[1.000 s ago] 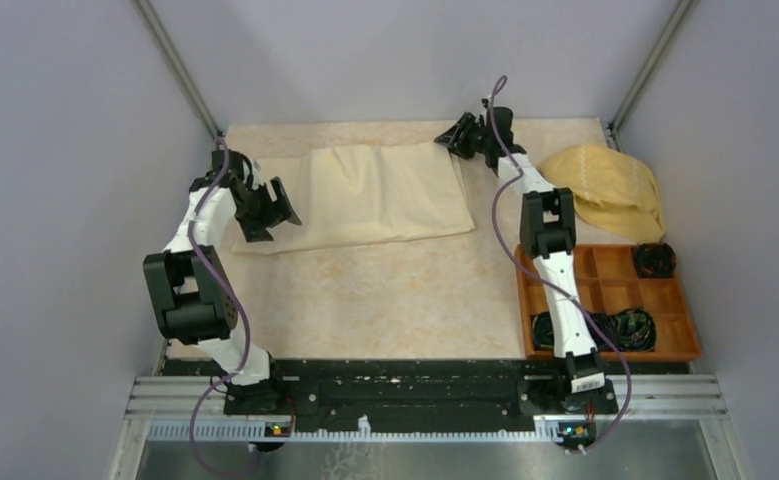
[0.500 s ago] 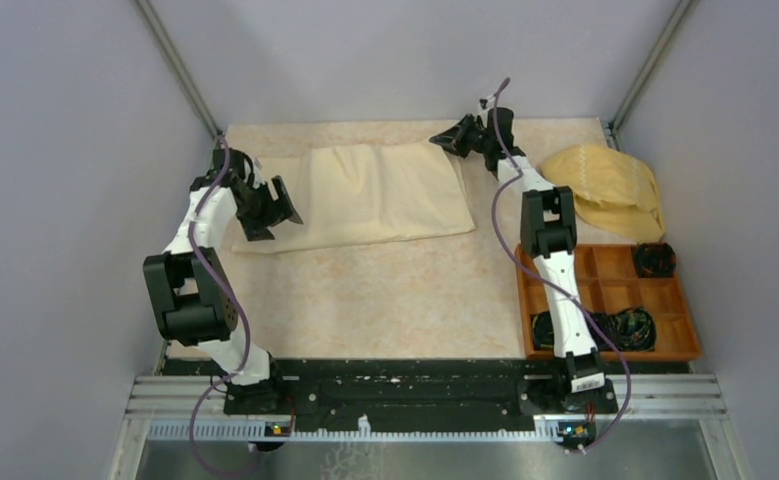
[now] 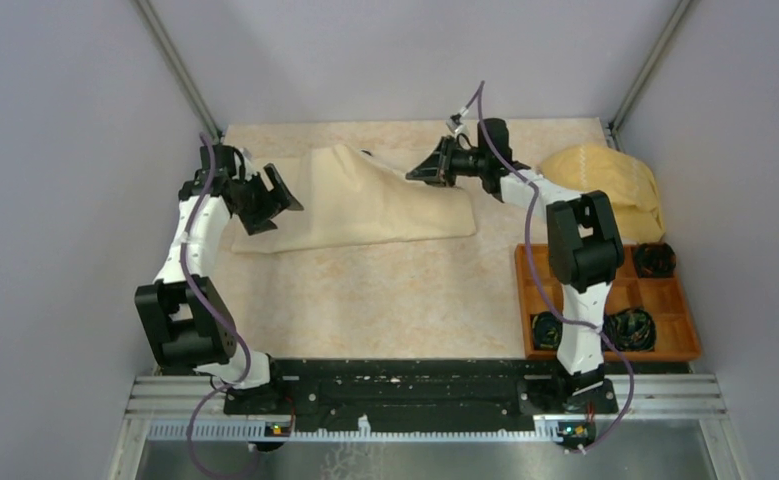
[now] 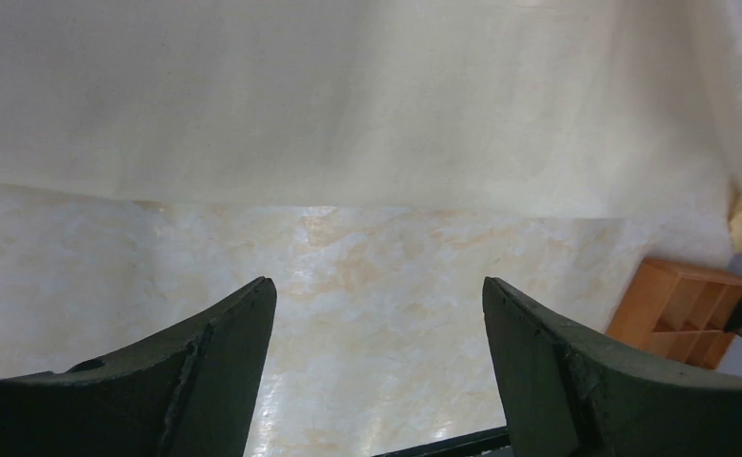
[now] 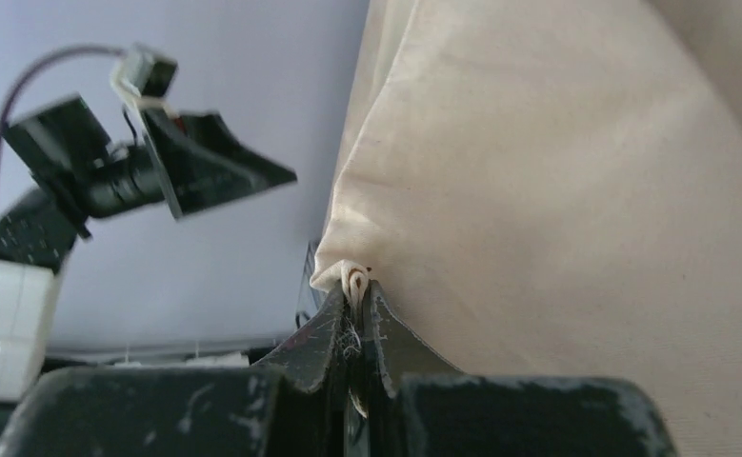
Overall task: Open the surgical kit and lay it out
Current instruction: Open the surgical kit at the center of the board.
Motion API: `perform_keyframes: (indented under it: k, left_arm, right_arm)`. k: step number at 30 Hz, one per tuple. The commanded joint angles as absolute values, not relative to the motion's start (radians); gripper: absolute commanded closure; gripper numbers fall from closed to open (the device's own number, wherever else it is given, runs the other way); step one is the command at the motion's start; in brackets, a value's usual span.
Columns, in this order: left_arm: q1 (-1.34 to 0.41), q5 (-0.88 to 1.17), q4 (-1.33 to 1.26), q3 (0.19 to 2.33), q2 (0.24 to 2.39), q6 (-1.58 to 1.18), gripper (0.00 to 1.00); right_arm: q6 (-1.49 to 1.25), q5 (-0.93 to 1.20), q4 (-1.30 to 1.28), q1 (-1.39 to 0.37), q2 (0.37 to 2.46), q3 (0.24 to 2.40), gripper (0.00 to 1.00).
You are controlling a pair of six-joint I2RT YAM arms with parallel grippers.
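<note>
Since a second ago the left gripper point(image 3: 277, 198) has shifted only slightly at the cloth's left end, while the right one has carried its corner up and leftward, so the far-right part of the cream cloth sheet point(image 3: 360, 210) now rises in a slanted flap instead of lying flat

At the left, the left gripper hangs over the near-left edge of the sheet with its jaws spread wide and nothing between them; its wrist view shows bare table point(image 3: 395, 290) between the fingers and the cloth's edge just beyond. The sheet lies across the far half of the table, folded in layers. Only a small dark bit of the tray's corner shows at the far edge, by the lifted flap; the rest is probably wrapped inside

The right gripper point(image 5: 357, 286) is closed tight on a small bunched tuck of the cloth's corner, lifted above the middle of the bundle

The cloth looks light, limp and easily dragged: it drapes from the pinch and will follow wherever a corner goes, so corners and hems are the places to hold, with enough fabric in the bite to stop it slipping. Anything steel inside would likely slide or clatter if the bundle tips

Open table lies in front of the sheet; to the right the mustard-yellow cloth point(image 3: 605, 188) and orange compartment box point(image 3: 610, 290) limit the room for spreading
</note>
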State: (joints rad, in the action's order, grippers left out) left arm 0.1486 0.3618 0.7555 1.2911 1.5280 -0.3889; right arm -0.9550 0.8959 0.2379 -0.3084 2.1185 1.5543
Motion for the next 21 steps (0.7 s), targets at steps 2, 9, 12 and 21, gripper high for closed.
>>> perform_keyframes:
  k: [2, 9, 12, 21]
  left_arm:
    - [0.145, 0.471, 0.687, 1.239, 1.415, -0.526, 0.13]
    - [0.147, 0.549, 0.672, 1.174, 1.324, -0.631, 0.13]
    - [0.147, 0.555, 0.659, 1.155, 1.281, -0.644, 0.12]
    - [0.147, 0.483, 0.702, 1.162, 1.224, -0.624, 0.12]
  right_arm:
    - [-0.754, 0.95, 0.108, -0.363, 1.929, 1.359, 1.0]
    - [-0.665, 0.94, 0.032, -0.39, 1.788, 1.155, 1.0]
    - [-0.642, 0.946, 0.008, -0.399, 1.741, 1.093, 1.0]
    - [-0.449, 0.954, -0.223, -0.483, 1.651, 1.0, 1.0]
